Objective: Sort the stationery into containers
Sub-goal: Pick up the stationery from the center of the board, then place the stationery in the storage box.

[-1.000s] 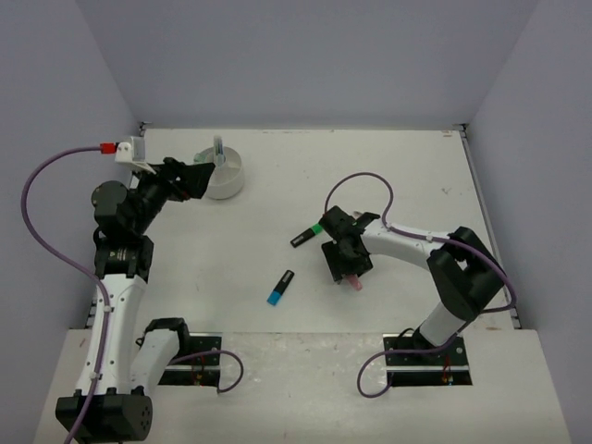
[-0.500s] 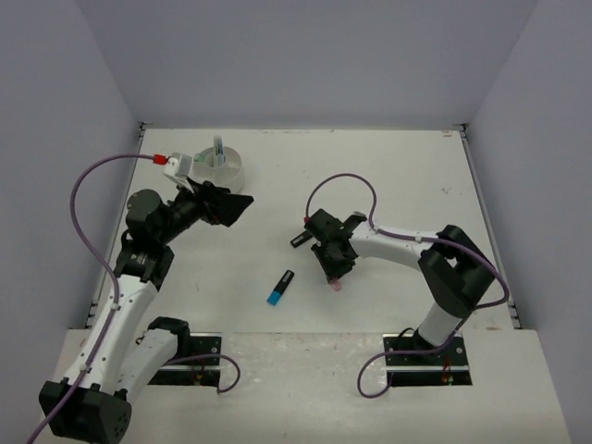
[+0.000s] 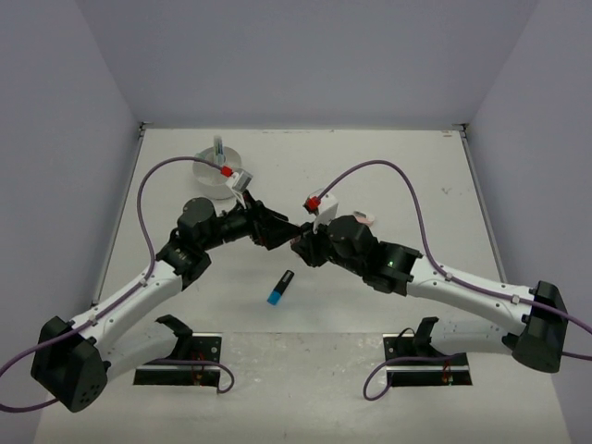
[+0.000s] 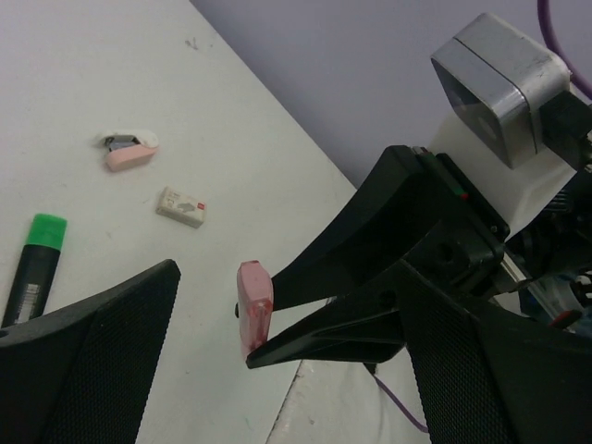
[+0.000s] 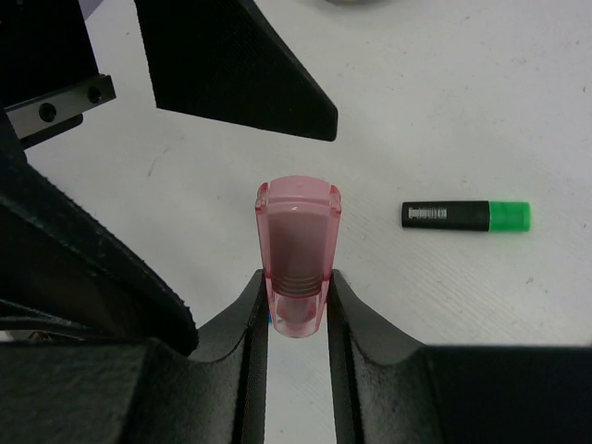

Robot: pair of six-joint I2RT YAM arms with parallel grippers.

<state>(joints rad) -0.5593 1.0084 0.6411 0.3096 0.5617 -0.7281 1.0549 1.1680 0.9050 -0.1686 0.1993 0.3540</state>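
Right wrist view: the right claw (image 5: 296, 289) pinches the pink highlighter (image 5: 298, 231) by one end, above the middle of the bench. The left claw (image 4: 287, 268) is spread on both sides of it. I think it should close squarely on the free end before the right one releases.

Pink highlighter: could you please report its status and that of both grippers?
Right gripper shut on pink highlighter. Left gripper open, facing it, not touching. Highlighter between them.
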